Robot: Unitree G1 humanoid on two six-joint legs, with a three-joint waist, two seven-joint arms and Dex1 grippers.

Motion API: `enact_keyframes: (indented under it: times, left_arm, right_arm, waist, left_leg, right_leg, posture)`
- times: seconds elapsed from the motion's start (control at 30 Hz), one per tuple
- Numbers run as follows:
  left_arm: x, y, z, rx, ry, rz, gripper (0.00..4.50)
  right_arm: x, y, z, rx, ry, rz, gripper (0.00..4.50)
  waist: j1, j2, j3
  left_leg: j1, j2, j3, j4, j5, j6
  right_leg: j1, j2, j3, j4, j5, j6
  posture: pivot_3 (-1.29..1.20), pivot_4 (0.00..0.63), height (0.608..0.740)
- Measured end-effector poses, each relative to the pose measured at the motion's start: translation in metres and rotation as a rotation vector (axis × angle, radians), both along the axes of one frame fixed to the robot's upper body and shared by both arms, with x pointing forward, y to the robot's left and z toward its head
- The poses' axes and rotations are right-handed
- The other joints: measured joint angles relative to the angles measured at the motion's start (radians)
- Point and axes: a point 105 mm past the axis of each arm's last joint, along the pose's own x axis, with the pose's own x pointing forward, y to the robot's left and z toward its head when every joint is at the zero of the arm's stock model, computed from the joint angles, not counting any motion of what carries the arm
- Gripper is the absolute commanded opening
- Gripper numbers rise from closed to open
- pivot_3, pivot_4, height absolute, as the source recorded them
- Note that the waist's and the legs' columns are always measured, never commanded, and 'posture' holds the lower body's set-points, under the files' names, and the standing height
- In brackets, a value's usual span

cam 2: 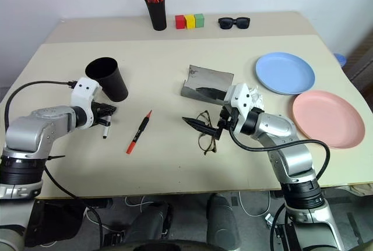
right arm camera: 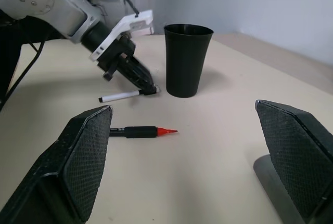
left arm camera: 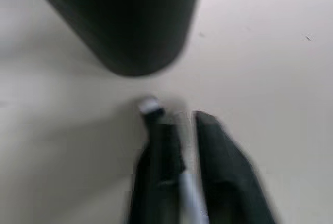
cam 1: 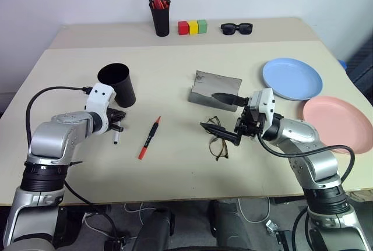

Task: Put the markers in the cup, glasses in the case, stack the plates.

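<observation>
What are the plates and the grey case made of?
The blue plate and pink plate look like smooth plastic, judging by their even colour and soft sheen. The case looks like matte felt or fabric, dull and slightly mottled; I can't be sure.

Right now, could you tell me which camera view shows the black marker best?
The right wrist view: the black marker lies sideways in full on the table. Both eye views show it foreshortened beneath the left pincer. The left wrist view gives a blurred pale tip.
</observation>
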Motion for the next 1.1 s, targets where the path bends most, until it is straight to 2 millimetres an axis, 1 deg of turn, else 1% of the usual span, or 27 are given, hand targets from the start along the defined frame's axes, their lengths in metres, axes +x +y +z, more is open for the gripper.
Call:
enact_keyframes:
  times: [0.03,0.13,0.27,0.37,0.47,0.57,0.6,0.63,0.83,0.87,1.0,1.1]
  left_arm:
    - [0.000,0.000,0.000,0.002,-0.004,0.004,2.92]
    - [0.001,0.000,0.004,0.000,-0.024,0.021,4.37]
    - [0.002,0.007,0.006,-0.015,-0.041,0.086,4.37]
    - [0.001,0.008,-0.002,-0.046,-0.010,0.131,4.37]
    - [0.000,0.006,-0.015,-0.071,0.050,0.163,4.37]
    - [0.002,0.004,-0.016,-0.078,0.069,0.183,4.37]
    - [0.003,0.004,-0.016,-0.078,0.071,0.188,3.85]
    - [0.003,0.004,-0.016,-0.080,0.073,0.193,3.51]
    - [0.005,0.004,-0.016,-0.082,0.070,0.198,0.40]
    - [0.006,0.004,-0.016,-0.083,0.069,0.197,0.07]
    - [0.005,0.004,-0.015,-0.080,0.068,0.195,0.07]
    - [-0.003,0.008,-0.015,-0.064,0.083,0.170,0.07]
  right_arm:
    - [0.000,0.000,0.000,-0.001,0.001,0.002,4.50]
    - [0.001,-0.001,-0.002,-0.002,0.006,0.002,4.50]
    - [0.001,-0.001,-0.002,-0.010,0.004,-0.001,4.50]
    - [0.002,0.000,-0.002,-0.015,0.000,-0.001,4.50]
    - [0.002,0.000,-0.001,-0.016,-0.006,0.002,4.50]
    - [0.002,0.001,0.000,-0.014,-0.008,0.002,4.50]
    - [0.002,0.001,0.000,-0.014,-0.008,0.002,4.50]
    - [0.002,0.001,0.000,-0.014,-0.008,0.002,4.50]
    - [0.003,0.001,0.000,-0.013,-0.008,-0.003,4.50]
    - [0.003,0.001,0.000,-0.013,-0.008,-0.004,4.50]
    - [0.003,0.001,0.000,-0.013,-0.008,-0.005,4.50]
    - [0.003,0.001,0.000,-0.014,-0.009,-0.005,4.50]
  waist:
    - [0.000,0.000,0.000]
    - [0.000,0.000,0.000]
    - [-0.002,0.000,0.000]
    - [-0.001,0.000,0.000]
    - [-0.001,0.000,0.000]
    - [0.000,0.000,0.000]
    - [0.000,0.000,0.000]
    - [0.000,0.000,0.000]
    - [0.000,0.000,0.000]
    - [0.000,0.000,0.000]
    - [0.000,0.000,0.000]
    - [-0.005,0.000,0.000]
  left_leg:
    - [0.000,0.000,0.000,0.000,0.000,0.000]
    - [0.000,0.000,0.000,0.000,0.000,0.000]
    - [0.001,0.000,0.000,0.000,0.000,0.000]
    - [0.000,0.000,0.000,0.000,0.000,0.000]
    - [0.000,0.000,0.000,0.000,0.000,0.000]
    - [0.001,0.000,0.000,0.000,0.000,-0.001]
    - [0.001,0.000,0.000,0.000,0.000,-0.001]
    - [0.001,0.000,0.000,0.000,0.000,-0.001]
    - [0.001,0.000,0.000,0.000,0.001,-0.001]
    - [0.001,0.000,0.000,0.000,0.001,-0.001]
    - [0.001,0.000,0.000,0.000,0.001,-0.001]
    - [0.001,0.000,0.000,-0.001,0.001,-0.001]
  right_leg:
    - [0.000,0.000,0.000,0.000,0.000,0.000]
    - [0.000,0.000,0.000,0.000,0.000,0.000]
    - [0.000,0.000,0.000,0.000,0.000,0.000]
    - [0.000,0.000,0.000,0.000,0.000,0.000]
    - [0.000,0.000,0.000,0.000,0.000,0.000]
    - [0.000,0.000,0.000,0.001,0.000,0.000]
    - [0.000,0.000,0.000,0.001,0.000,0.000]
    - [0.000,0.000,0.000,0.001,0.000,0.000]
    - [0.000,0.000,0.000,0.001,0.000,0.000]
    - [0.000,0.000,0.000,0.001,0.000,0.000]
    - [0.000,0.000,0.000,0.001,0.000,0.000]
    - [0.000,0.000,0.000,0.001,0.000,0.000]
  posture:
    - [0.00,0.150,0.740]
    - [0.00,0.150,0.740]
    - [0.00,0.150,0.740]
    - [0.00,0.150,0.740]
    - [0.00,0.150,0.740]
    - [0.00,0.150,0.740]
    - [0.00,0.150,0.740]
    - [0.00,0.150,0.740]
    - [0.00,0.150,0.740]
    - [0.00,0.150,0.740]
    - [0.00,0.150,0.740]
    - [0.00,0.150,0.740]
